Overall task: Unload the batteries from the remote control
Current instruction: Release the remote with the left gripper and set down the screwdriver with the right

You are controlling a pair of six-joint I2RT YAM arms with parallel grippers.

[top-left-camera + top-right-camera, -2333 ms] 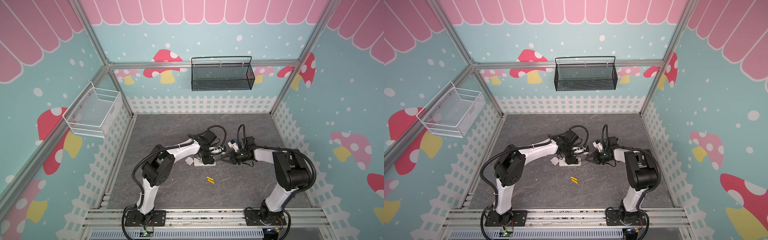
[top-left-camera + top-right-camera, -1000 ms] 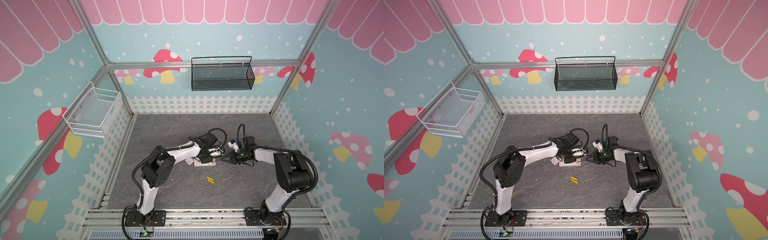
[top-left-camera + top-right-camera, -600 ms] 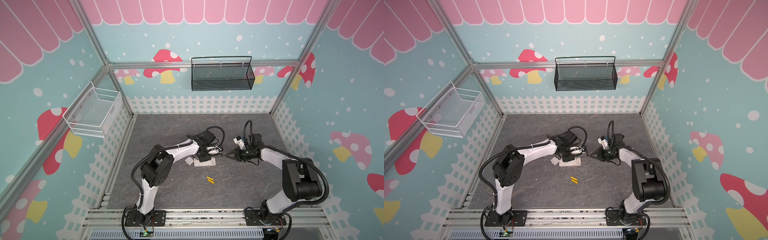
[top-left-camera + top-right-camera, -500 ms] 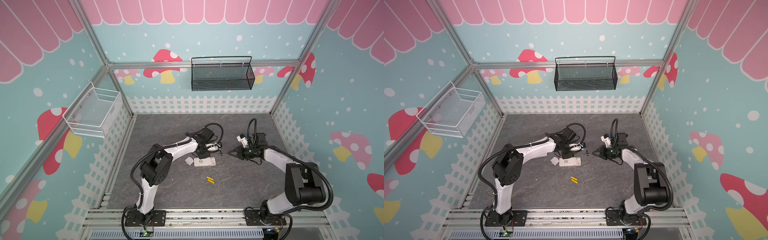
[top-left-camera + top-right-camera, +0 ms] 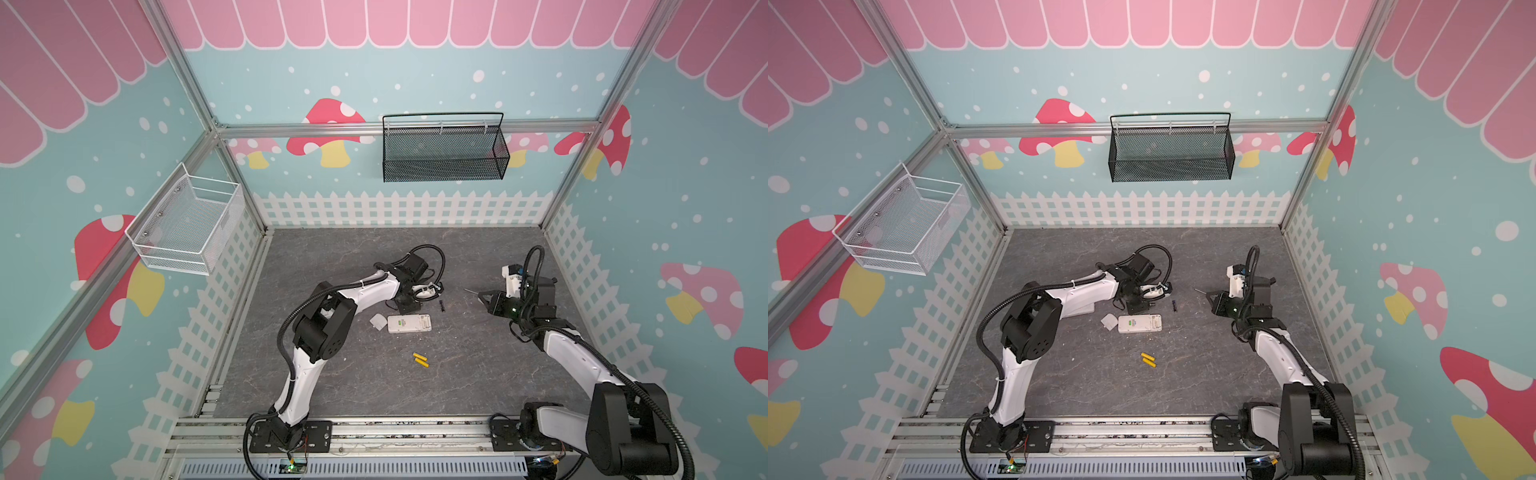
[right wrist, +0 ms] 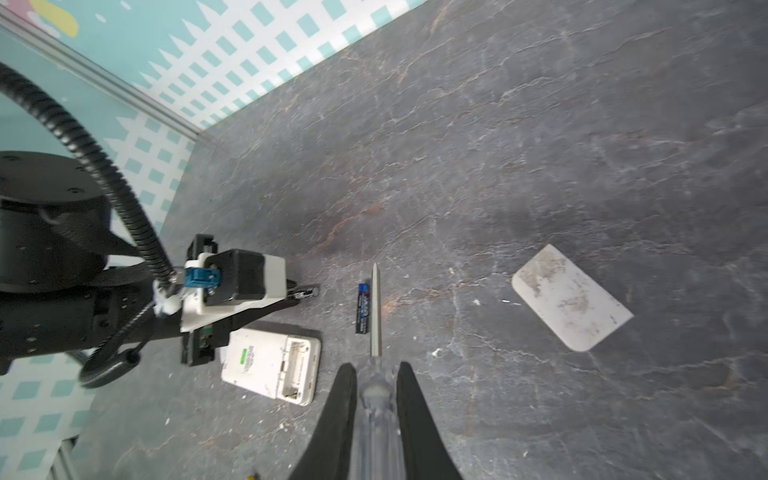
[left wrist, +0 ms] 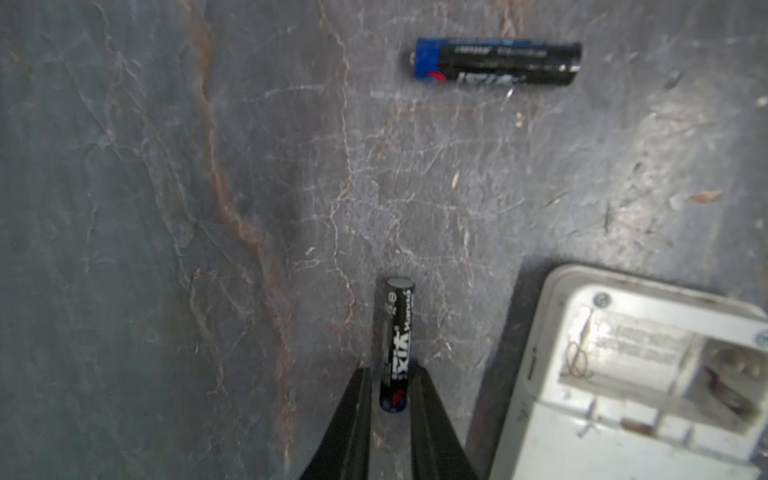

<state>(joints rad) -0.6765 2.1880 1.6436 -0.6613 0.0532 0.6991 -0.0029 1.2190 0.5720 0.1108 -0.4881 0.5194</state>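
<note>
Left gripper (image 7: 391, 372) has a black battery (image 7: 395, 332) between its tips, just beside the open-backed remote (image 7: 623, 374); can't tell if it's pinched or loose. Blue-black battery (image 7: 494, 62) lies on the desk (image 7: 166, 208) nearby, and two yellow batteries (image 5: 420, 360) lie in front of the remote. Right gripper (image 6: 376, 372) is clamped on the screwdriver (image 6: 375, 311), well apart from the remote.

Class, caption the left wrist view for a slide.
Left gripper straddles a black battery beside the open remote; a second battery lies nearby.

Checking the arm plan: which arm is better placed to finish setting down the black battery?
Left. The black battery sits between the fingers of the left gripper, close to the open remote. The right gripper is shut on the screwdriver and stands apart.
</note>
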